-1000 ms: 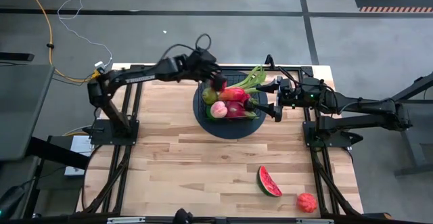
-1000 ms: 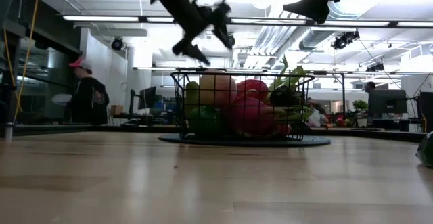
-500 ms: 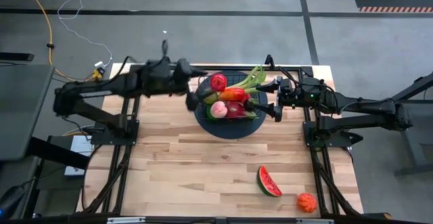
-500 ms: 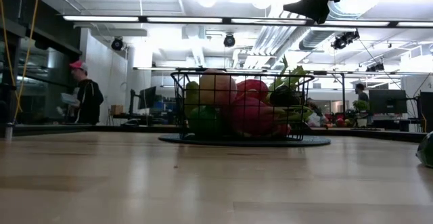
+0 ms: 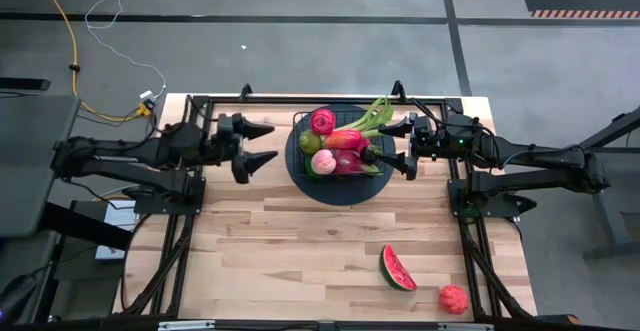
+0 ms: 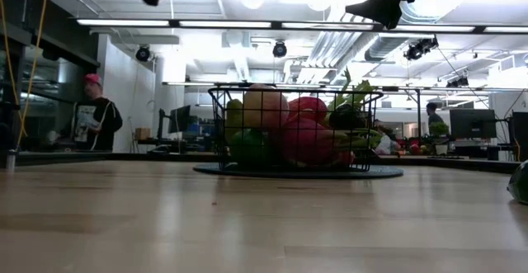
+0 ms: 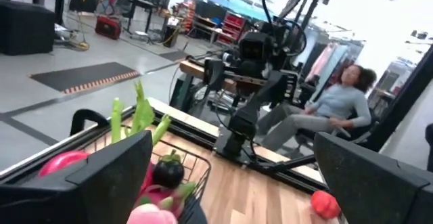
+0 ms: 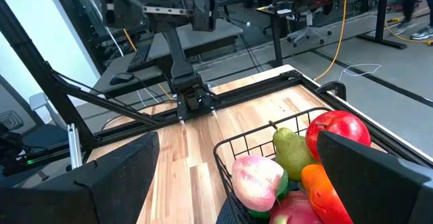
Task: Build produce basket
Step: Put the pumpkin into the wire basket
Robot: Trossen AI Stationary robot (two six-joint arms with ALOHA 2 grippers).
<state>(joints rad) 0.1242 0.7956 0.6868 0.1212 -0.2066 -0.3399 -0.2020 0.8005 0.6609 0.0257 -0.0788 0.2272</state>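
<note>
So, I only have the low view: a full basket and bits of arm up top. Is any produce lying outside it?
Observer: Yes. A watermelon slice lies on the table on the right arm's side, well clear of the basket.
Operator: Anything else out there?
Observer: A round red fruit near that slice, closer to the table's corner.
Operator: And the claws?
Observer: Both open, flanking the basket: left claw apart from it, right claw by its right side.

light: bright, ceiling strips glare in low view | shadows: soft | blur: left wrist view smeared, near tabletop unfocused
</note>
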